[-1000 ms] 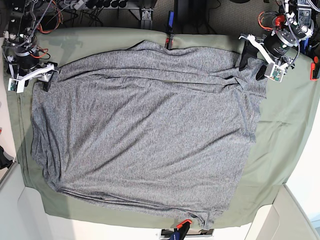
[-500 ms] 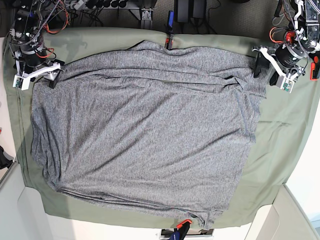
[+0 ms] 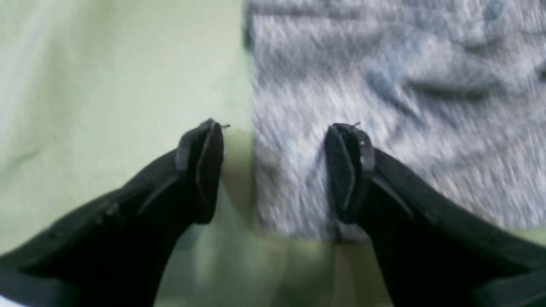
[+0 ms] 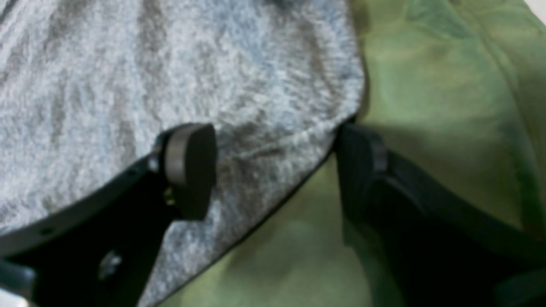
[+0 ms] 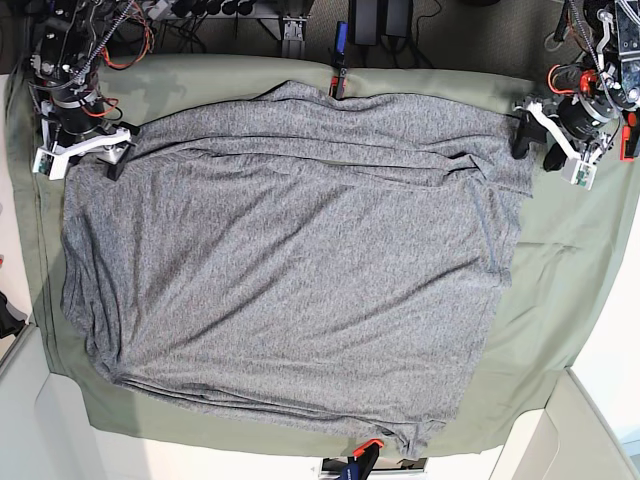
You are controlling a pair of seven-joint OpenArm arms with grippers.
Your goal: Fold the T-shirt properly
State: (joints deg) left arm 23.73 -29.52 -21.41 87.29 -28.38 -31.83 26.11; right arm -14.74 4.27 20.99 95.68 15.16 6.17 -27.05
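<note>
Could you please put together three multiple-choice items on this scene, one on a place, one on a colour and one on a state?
1. Where does the left pincer stand in the base view?
A. At the top right corner of the wrinkly heather-grey knit T-shirt
B. At the shirt's bottom hem
C. Over the shirt's middle

2. What colour is the plain cloth under the shirt?
A. Red
B. Olive green
C. White

3. How do the right pincer's jaws stand?
A. Shut on the shirt
B. Shut and empty
C. Open, astride the shirt's edge

Answers:
1 A: the base view shows it at the shirt's upper right corner.
2 B: green fabric shows all round the grey shirt.
3 C: the right wrist view shows a wide gap between the black fingers, one over grey knit, one over green cloth.
</note>
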